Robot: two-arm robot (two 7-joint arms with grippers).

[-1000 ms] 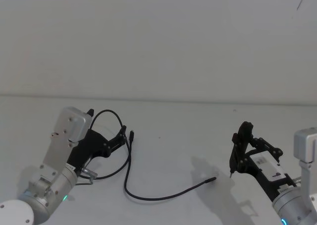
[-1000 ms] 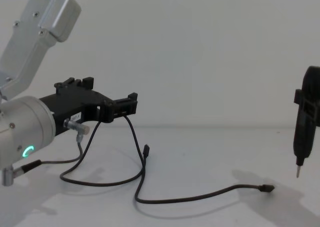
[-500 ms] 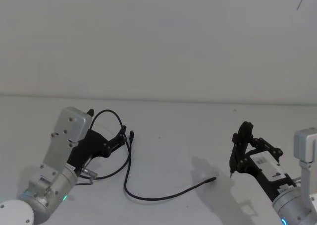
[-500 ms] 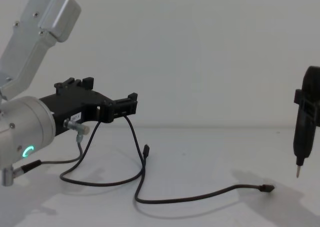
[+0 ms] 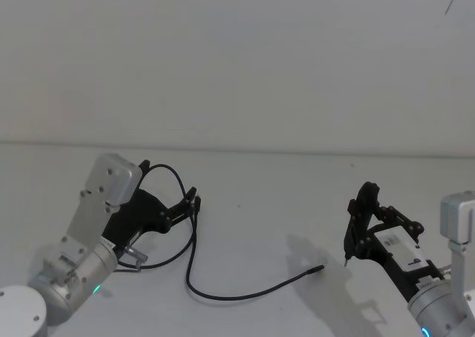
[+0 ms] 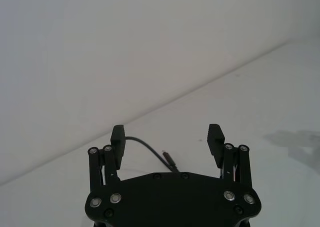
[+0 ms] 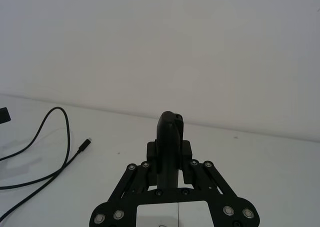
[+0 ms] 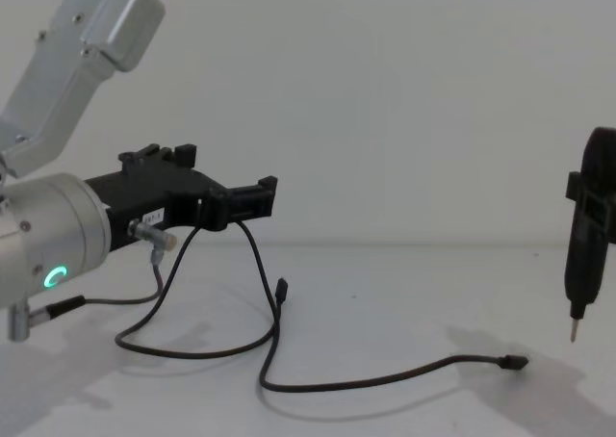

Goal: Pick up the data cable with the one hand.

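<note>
Black data cable (image 5: 191,244) on a white table (image 5: 252,203), with the left gripper (image 6: 166,142) spread wide at its looped end.

The cable arches up in a loop against the left gripper and passes behind one of its open fingers (image 6: 117,143), which do not clasp it. One small plug (image 8: 281,288) lies just past those fingers. The cord then runs back toward the robot and bends, stretching out to the right. Its far plug (image 8: 517,362) lies well right of the left gripper and points rightward. A small white label (image 8: 152,216) on the left gripper is too fine to read. A short lead with a silver plug (image 8: 146,231) hangs under it. Far to its right, the right gripper (image 5: 364,211) is clamped on a black pen-like tool (image 8: 585,254), tip down. Its white label (image 5: 401,249) is likewise unreadable.
</note>
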